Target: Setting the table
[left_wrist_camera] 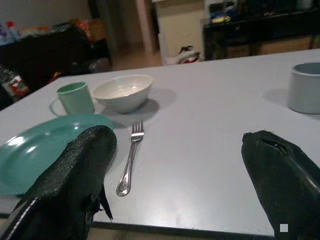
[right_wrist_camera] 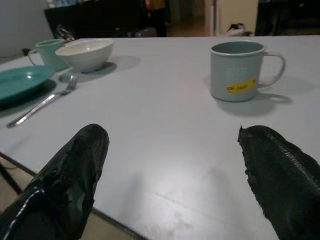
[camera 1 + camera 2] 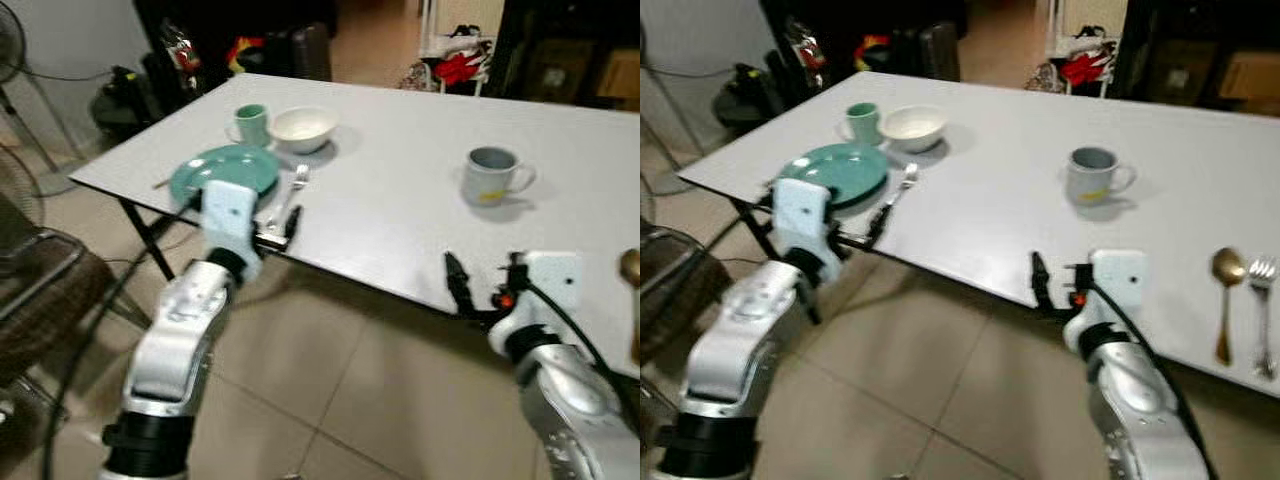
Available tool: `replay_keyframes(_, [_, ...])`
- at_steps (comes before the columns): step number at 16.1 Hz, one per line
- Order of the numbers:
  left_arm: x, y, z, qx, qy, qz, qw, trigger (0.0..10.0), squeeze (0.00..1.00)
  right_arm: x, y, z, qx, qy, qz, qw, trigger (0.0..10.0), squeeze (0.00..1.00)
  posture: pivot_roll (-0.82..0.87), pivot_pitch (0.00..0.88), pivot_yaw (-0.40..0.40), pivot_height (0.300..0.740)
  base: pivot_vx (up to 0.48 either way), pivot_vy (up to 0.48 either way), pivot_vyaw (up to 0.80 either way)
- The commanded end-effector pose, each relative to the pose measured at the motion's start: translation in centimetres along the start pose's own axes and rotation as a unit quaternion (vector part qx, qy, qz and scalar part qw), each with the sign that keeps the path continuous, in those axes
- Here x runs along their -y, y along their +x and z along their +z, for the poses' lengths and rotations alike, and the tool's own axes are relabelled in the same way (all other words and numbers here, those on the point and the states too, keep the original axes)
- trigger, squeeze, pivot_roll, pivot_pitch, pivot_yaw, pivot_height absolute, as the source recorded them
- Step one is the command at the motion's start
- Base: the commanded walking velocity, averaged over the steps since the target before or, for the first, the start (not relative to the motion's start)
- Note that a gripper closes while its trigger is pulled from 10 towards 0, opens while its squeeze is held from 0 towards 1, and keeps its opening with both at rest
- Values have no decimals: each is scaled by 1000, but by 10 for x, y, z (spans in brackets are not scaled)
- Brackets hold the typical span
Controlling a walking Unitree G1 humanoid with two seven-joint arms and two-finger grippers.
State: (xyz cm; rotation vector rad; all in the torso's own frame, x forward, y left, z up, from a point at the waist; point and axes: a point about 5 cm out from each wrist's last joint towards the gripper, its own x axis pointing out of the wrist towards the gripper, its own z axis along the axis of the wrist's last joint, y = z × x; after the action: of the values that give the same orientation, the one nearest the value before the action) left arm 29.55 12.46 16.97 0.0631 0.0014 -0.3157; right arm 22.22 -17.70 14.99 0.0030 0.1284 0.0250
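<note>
The fork (image 1: 129, 159) lies flat on the tabletop (image 3: 400, 200) just ahead of our left gripper (image 3: 277, 236), beside the green plate (image 3: 222, 170). Its long axis runs away from the gripper, tines toward the bowl (image 3: 303, 127). We judge a clean pickup needs the spread fingers lowered across the handle. Our right gripper (image 3: 478, 290), fingers apart, hovers at the edge before the grey mug (image 3: 492, 176).

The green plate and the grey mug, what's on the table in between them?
A fork lies just beside the plate. From there to the mug the table is bare, seen from the left eye view.
</note>
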Motion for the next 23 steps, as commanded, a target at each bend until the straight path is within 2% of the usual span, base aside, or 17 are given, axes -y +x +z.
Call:
replay_keyframes(1, [-7,0,1,-7,5,8,1000,10000,0,-4,0,2,3,4,8,1000,10000,1000,-79,0,132,740,0,292,0])
replay_keyframes(12, [-10,3,-1,-13,9,4,1000,10000,0,-5,1,2,2,5,4,1000,10000,1000,-87,0,142,740,0,299,0])
replay_keyframes(23, [-10,1,-4,-13,3,13,1000,10000,0,-4,4,3,0,-2,15,1000,10000,1000,-80,0,111,740,0,299,0])
